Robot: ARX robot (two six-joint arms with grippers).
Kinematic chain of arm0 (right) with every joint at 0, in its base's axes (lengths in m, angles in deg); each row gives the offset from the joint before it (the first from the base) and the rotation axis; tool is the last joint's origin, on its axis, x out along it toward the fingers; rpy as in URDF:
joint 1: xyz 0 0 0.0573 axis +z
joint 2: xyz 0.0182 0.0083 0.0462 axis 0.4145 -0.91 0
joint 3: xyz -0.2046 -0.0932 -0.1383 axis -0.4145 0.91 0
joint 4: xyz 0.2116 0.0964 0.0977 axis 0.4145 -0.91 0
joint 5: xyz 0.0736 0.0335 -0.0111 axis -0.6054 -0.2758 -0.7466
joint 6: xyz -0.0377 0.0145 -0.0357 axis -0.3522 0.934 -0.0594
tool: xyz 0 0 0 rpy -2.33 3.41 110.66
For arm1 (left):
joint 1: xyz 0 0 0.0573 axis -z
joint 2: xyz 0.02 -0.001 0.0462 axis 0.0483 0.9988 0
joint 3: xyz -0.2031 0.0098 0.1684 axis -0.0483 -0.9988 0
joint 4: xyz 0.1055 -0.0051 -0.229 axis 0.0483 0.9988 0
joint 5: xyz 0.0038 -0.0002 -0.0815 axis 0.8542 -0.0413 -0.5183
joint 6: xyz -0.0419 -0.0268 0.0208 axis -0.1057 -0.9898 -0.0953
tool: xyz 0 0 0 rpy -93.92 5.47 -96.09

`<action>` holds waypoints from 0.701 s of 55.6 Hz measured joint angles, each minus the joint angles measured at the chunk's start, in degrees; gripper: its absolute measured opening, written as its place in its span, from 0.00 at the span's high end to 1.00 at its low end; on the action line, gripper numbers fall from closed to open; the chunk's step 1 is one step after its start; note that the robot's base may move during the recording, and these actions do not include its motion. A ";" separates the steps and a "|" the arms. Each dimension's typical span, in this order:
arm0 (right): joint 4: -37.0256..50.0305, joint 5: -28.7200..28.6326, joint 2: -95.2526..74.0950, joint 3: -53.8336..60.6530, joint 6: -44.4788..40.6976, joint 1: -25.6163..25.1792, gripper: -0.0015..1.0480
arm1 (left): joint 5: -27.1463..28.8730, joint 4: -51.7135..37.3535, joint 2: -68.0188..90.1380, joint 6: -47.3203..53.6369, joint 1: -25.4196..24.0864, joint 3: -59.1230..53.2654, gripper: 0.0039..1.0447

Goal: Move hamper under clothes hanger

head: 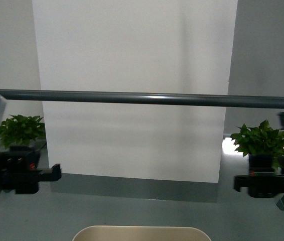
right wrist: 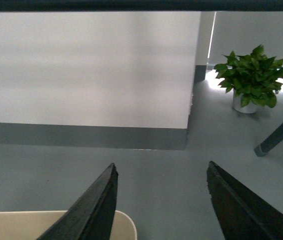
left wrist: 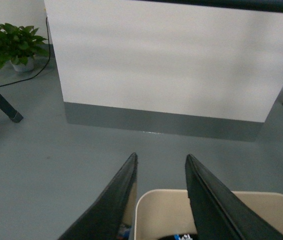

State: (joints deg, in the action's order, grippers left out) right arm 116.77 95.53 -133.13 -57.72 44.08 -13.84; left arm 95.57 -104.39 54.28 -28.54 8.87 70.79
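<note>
The beige hamper (head: 141,232) shows only its far rim at the bottom middle of the front view, just short of the clothes hanger, whose dark grey bar (head: 147,98) spans the picture. My left gripper (head: 56,172) is open; in its wrist view the gripper (left wrist: 161,157) hangs over the hamper's left corner rim (left wrist: 156,192), one finger outside and one above the inside. My right gripper (head: 238,183) is open too; its wrist view shows the gripper (right wrist: 162,166) over bare floor, with the hamper's right corner (right wrist: 126,220) beside one finger. Something dark (left wrist: 181,236) lies inside the hamper.
A white panel (head: 132,75) with a grey base stands behind the bar. Potted plants sit on the floor at left (head: 19,130) and right (head: 260,140). The rack's angled legs (left wrist: 1,102) (right wrist: 279,135) reach the grey floor at each side. A black cable (left wrist: 31,75) runs by the left plant.
</note>
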 joint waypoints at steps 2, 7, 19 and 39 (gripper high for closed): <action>0.55 -0.50 2.08 2.34 0.00 -0.74 0.58 | -0.76 -0.37 -1.70 0.09 -0.46 -2.32 0.78; 1.25 -1.86 6.36 7.65 0.00 -1.86 0.73 | -2.64 -0.92 -5.64 0.13 -1.51 -7.02 0.93; 1.27 -4.07 14.40 16.35 -0.15 -3.82 0.98 | -4.57 -4.28 -10.64 0.15 -4.15 -15.56 0.97; -3.19 -6.58 28.48 25.99 -0.17 -6.51 0.98 | -7.56 1.40 -24.94 0.15 -7.08 -24.04 0.97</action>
State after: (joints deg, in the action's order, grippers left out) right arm 113.58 88.95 -104.65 -31.73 43.91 -20.35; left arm 88.01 -102.99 29.34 -28.38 1.79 46.74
